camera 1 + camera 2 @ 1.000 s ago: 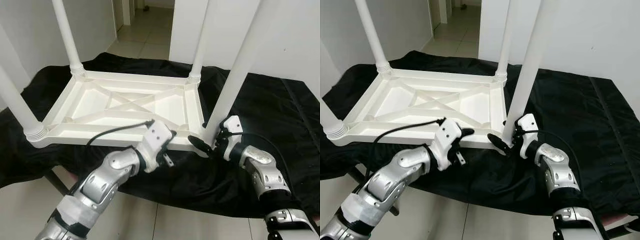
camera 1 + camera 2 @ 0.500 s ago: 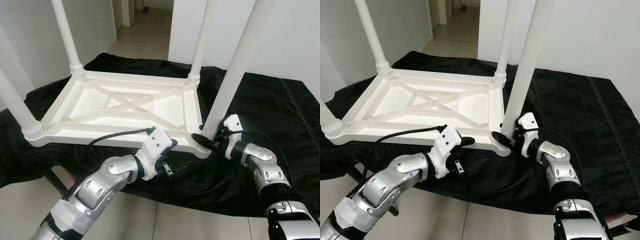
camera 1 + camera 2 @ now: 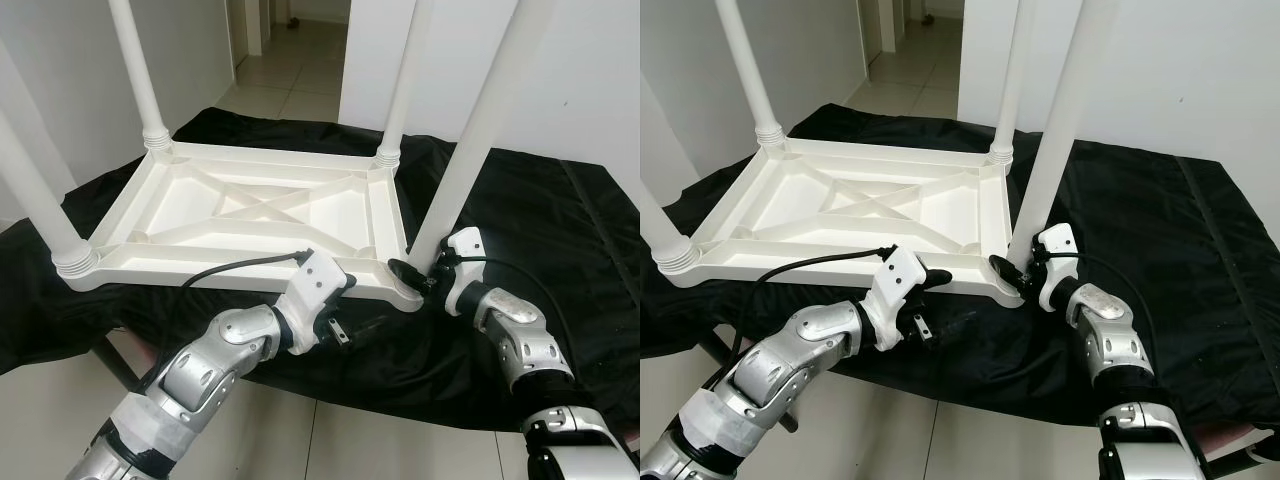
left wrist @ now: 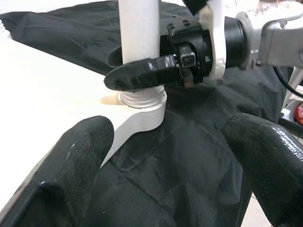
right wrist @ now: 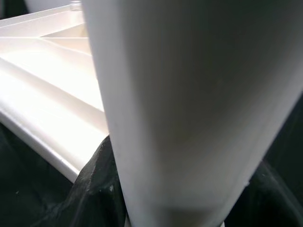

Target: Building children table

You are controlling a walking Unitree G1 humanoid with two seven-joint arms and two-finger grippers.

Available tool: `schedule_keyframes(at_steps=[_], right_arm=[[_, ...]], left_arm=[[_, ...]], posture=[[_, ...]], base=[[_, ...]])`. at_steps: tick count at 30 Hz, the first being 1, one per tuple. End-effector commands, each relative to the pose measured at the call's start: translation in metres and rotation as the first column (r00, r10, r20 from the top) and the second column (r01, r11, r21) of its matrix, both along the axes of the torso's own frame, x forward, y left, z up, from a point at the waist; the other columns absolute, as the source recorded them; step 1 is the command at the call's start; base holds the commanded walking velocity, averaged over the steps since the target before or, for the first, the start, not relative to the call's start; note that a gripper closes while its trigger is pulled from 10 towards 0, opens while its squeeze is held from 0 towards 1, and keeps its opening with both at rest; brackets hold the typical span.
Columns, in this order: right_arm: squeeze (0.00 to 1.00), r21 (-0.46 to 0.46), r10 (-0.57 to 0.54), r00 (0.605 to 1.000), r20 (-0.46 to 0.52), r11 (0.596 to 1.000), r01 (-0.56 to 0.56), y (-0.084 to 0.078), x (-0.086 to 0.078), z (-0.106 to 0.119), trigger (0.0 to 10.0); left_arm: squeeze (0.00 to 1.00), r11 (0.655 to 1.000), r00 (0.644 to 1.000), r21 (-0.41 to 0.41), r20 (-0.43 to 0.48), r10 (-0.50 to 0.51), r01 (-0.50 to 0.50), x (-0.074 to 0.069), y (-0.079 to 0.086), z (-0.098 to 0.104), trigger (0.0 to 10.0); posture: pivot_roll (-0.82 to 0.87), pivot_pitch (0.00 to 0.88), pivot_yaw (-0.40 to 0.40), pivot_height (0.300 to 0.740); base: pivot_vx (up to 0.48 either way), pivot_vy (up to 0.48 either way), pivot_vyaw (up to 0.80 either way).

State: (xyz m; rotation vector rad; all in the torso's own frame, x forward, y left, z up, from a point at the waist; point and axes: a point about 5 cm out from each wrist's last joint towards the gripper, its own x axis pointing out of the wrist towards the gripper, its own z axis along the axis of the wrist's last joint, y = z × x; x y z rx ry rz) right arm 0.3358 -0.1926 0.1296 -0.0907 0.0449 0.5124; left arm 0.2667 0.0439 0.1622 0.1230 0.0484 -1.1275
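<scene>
A white children's table (image 3: 250,215) lies upside down on a black cloth (image 3: 520,200), with its legs pointing up. My right gripper (image 3: 415,280) is shut around the base of the near right leg (image 3: 470,150). One of its black fingers (image 4: 142,73) crosses the leg just above the threaded collar (image 4: 142,106), and the leg (image 5: 189,104) looms close in the right wrist view. My left gripper (image 3: 345,308) is open at the table's front edge, a little left of that corner. Its fingers (image 4: 71,165) are spread wide with nothing held between them.
The black cloth hangs over the front edge of the support, above a tiled floor (image 3: 330,450). A white wall (image 3: 590,80) rises at the back right, and a doorway to a corridor (image 3: 290,60) opens behind the table. The other three legs stand at the far and left corners.
My right gripper has shifted and turned a little around the base of the near right leg. My left gripper has shifted slightly right along the front edge.
</scene>
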Motion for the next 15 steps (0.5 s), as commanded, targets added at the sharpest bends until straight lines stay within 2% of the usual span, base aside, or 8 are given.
schedule_keyframes(at_steps=[1, 7, 8, 9, 12, 13, 14, 15], right_arm=[[0.00, 0.013, -0.123, 0.992, -0.038, 0.992, 0.123, -0.003, -0.004, -0.008, 10.0], [0.00, 0.062, -0.250, 0.967, -0.055, 0.965, 0.253, 0.004, -0.007, -0.010, 10.0], [0.00, 0.091, -0.399, 0.916, -0.045, 0.911, 0.401, 0.014, -0.015, -0.010, 10.0], [0.00, 0.095, -0.455, 0.890, -0.036, 0.885, 0.456, 0.016, -0.018, -0.009, 10.0], [0.00, 0.097, -0.499, 0.866, -0.033, 0.861, 0.499, 0.018, -0.020, -0.009, 10.0], [0.00, 0.123, -0.539, 0.842, -0.039, 0.833, 0.539, 0.023, -0.024, -0.010, 10.0], [0.00, 0.123, -0.539, 0.842, -0.039, 0.833, 0.539, 0.023, -0.024, -0.010, 10.0], [0.00, 0.139, -0.568, 0.822, -0.042, 0.812, 0.568, 0.028, -0.027, -0.010, 10.0]], left_arm=[[0.00, 0.994, 0.994, -0.002, -0.011, -0.112, 0.112, -0.002, -0.002, 0.000, 10.0], [0.00, 0.994, 0.994, -0.004, -0.010, -0.109, 0.109, 0.000, -0.002, 0.001, 10.0], [0.00, 0.994, 0.994, -0.004, -0.011, -0.110, 0.110, -0.002, -0.001, 0.000, 10.0], [0.00, 0.994, 0.994, -0.006, -0.012, -0.112, 0.111, -0.002, 0.000, 0.000, 10.0], [0.00, 0.994, 0.994, -0.005, -0.012, -0.112, 0.112, -0.002, 0.000, 0.000, 10.0], [0.00, 0.994, 0.994, -0.004, -0.015, -0.110, 0.110, -0.002, 0.000, -0.001, 10.0], [0.00, 0.994, 0.994, -0.004, -0.015, -0.110, 0.110, -0.002, 0.000, -0.001, 10.0], [0.00, 0.994, 0.994, -0.003, -0.017, -0.109, 0.109, -0.002, 0.000, -0.002, 10.0]], posture=[[-0.04, 0.000, -0.040, 0.740], [-0.05, 0.000, -0.031, 0.740], [-0.05, 0.000, -0.032, 0.740], [-0.05, 0.000, -0.032, 0.740], [-0.05, 0.000, -0.031, 0.740], [-0.05, 0.000, -0.031, 0.740], [-0.05, 0.000, -0.031, 0.740], [-0.05, 0.000, -0.031, 0.740]], base=[[0.000, 0.000, 0.00], [0.000, 0.000, 0.00], [0.000, 0.000, 0.00], [0.000, 0.000, 0.00], [0.000, 0.000, 0.00], [0.000, 0.000, 0.00], [0.000, 0.000, 0.00], [0.000, 0.000, 0.00]])
